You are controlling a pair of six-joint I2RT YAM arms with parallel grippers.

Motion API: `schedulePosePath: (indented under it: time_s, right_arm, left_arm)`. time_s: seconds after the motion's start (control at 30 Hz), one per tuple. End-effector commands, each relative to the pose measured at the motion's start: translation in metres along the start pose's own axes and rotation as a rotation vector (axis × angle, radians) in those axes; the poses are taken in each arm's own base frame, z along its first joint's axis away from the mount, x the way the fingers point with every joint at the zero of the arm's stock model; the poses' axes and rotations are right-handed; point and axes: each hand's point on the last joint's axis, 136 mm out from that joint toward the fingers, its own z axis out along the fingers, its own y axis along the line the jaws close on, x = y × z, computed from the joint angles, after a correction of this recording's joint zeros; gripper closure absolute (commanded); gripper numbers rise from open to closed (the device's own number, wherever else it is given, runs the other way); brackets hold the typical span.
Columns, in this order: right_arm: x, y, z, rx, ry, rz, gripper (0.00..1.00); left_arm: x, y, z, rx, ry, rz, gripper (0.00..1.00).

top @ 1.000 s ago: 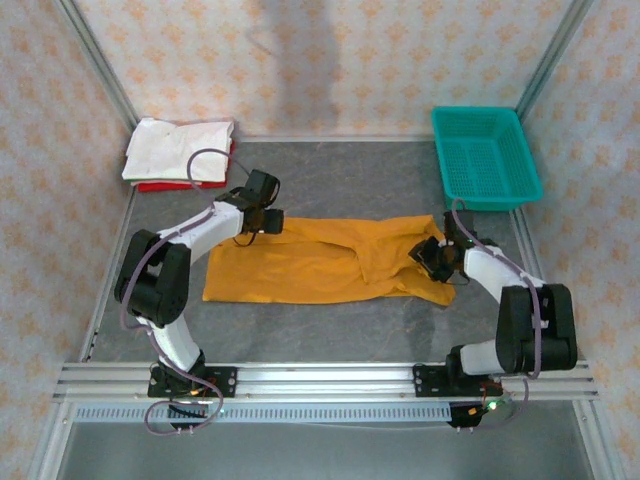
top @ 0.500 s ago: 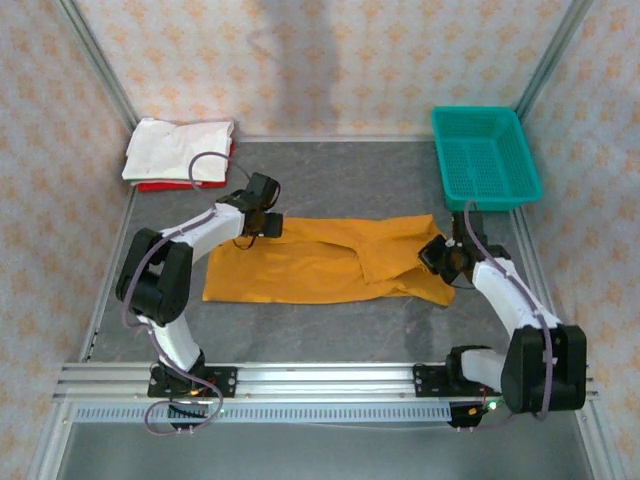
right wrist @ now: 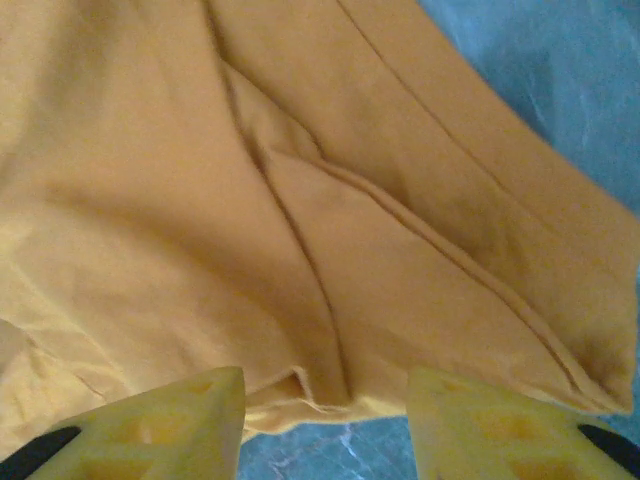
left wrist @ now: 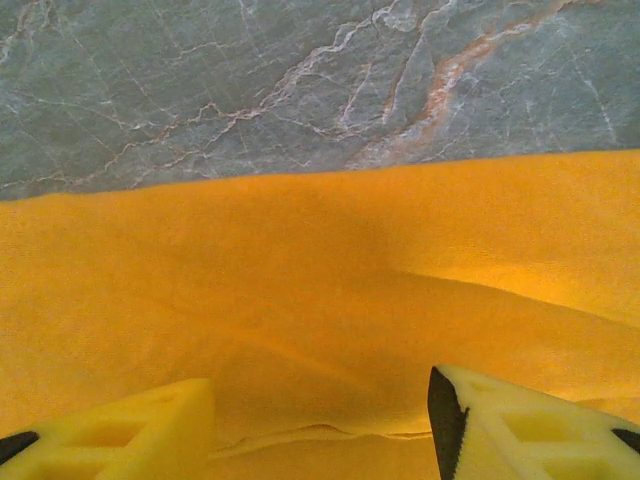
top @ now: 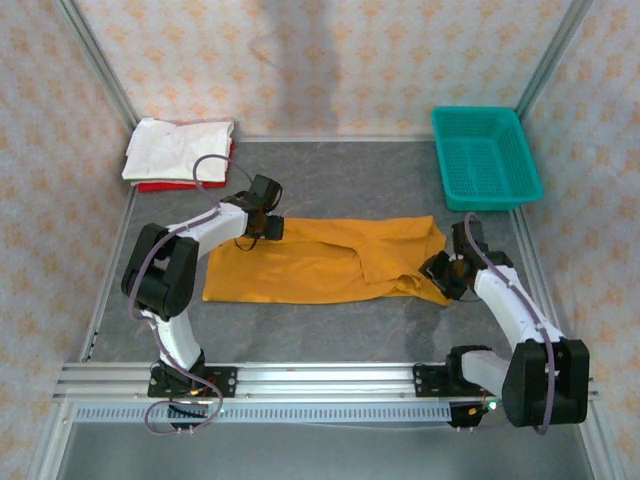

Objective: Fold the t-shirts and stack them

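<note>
A mustard-orange t-shirt point(top: 320, 262) lies folded into a long band across the middle of the table. My left gripper point(top: 266, 226) sits at its far left edge. In the left wrist view that gripper point(left wrist: 320, 430) is open, its yellow fingers point(left wrist: 130, 430) straddling orange cloth point(left wrist: 300, 280) and a hem line. My right gripper point(top: 444, 272) is at the shirt's right end. In the right wrist view it point(right wrist: 325, 420) is open, with the shirt's edge point(right wrist: 300, 385) lying between the fingertips point(right wrist: 500, 420). A folded white t-shirt point(top: 180, 148) rests on a red one point(top: 158, 186) at the back left.
A teal mesh basket point(top: 486, 156) stands at the back right corner. Grey marble tabletop point(top: 350, 180) shows behind and in front of the orange shirt. Metal frame posts and patterned walls close in the sides and back.
My right gripper has moved right and nearer, off the shirt's end to its edge, uncovering the far right corner. The left arm has hardly moved.
</note>
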Motion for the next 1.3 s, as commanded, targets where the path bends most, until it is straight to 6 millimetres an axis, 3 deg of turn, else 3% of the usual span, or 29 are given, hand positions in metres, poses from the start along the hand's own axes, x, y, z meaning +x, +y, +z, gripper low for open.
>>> schedulePosePath:
  time_s: [0.0,0.23,0.33,0.53,0.73,0.87,1.07,1.27]
  right_arm:
    - [-0.055,0.047,-0.02,-0.109,-0.185,-0.062,0.63]
    - [-0.11,0.112,0.022,-0.203,-0.16,-0.118,0.78]
    - [-0.125,0.125,0.047,-0.202,-0.131,-0.115,0.82]
    - [-0.148,0.096,0.105,-0.023,-0.125,-0.044,0.84]
    - [-0.162,0.101,0.144,0.008,-0.109,-0.021,0.84]
    - [-0.169,0.125,0.135,-0.016,-0.155,-0.079,0.84]
    - [-0.185,0.136,0.084,-0.01,-0.257,-0.088,0.74]
    - [-0.181,0.155,0.045,-0.067,-0.268,-0.125,0.66]
  left_arm:
    - [-0.019,-0.003,-0.003,0.044,-0.041,-0.043,0.42]
    - [-0.015,0.007,0.023,0.089,0.038,-0.103,0.42]
    - [-0.003,0.02,0.037,0.089,0.084,-0.167,0.42]
    - [0.025,0.059,0.052,0.027,0.182,-0.303,0.42]
    - [0.048,0.074,0.046,-0.004,0.223,-0.342,0.42]
    - [0.057,0.082,0.028,-0.025,0.204,-0.357,0.42]
    - [0.043,0.083,0.011,-0.014,0.163,-0.336,0.42]
    - [0.04,0.078,0.009,0.011,0.163,-0.371,0.42]
